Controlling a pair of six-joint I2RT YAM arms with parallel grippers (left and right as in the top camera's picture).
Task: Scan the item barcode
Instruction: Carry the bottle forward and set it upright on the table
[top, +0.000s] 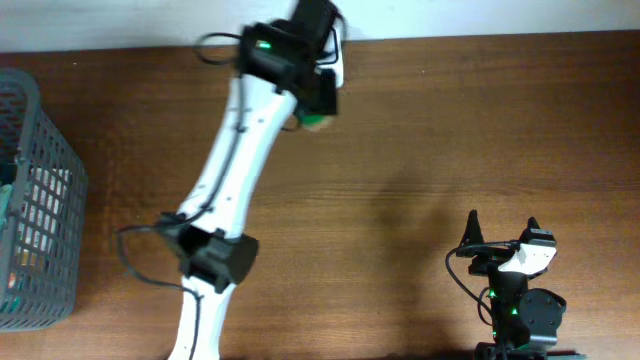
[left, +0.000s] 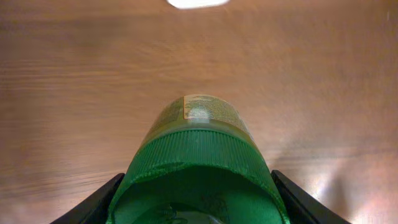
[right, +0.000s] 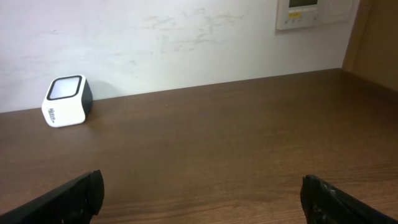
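Green ribbed plastic, the cap (left: 193, 155) of a labelled bottle (left: 200, 115), is clamped between the partly closed fingers of the left gripper (left: 196, 200). The bottle is held near the far edge of the table (top: 450, 130), just beside the white scanner (right: 65, 101), which is partly hidden overhead by the left arm (top: 240, 150). The right gripper (top: 502, 222) is spread wide and empty, well apart at the near edge. A grey mesh basket (top: 40, 190) is seen at the left.

We see a wooden table (top: 430, 150) bearing a grey mesh basket (top: 38, 200) at left and a white scanner (right: 65, 101) by the wall
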